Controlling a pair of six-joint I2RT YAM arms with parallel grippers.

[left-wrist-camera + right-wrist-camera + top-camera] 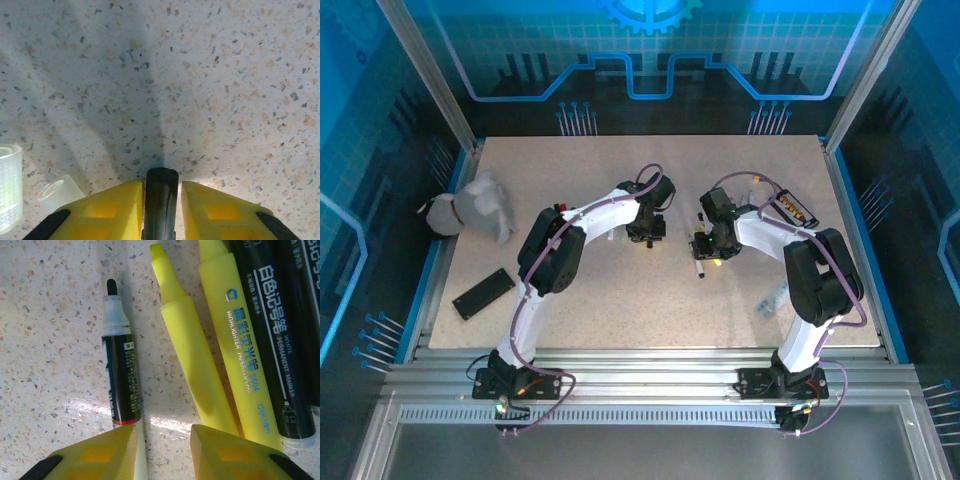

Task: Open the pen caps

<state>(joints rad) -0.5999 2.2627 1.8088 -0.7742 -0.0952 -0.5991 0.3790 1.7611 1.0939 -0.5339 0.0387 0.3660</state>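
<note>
Ahead of the parted right fingers, a black marker and two yellow highlighters lie uncapped; left fingers are parted around a black cap.

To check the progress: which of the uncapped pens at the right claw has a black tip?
The thin black marker, lying leftmost, with a white collar; both highlighters to its right have yellow tips.
</note>
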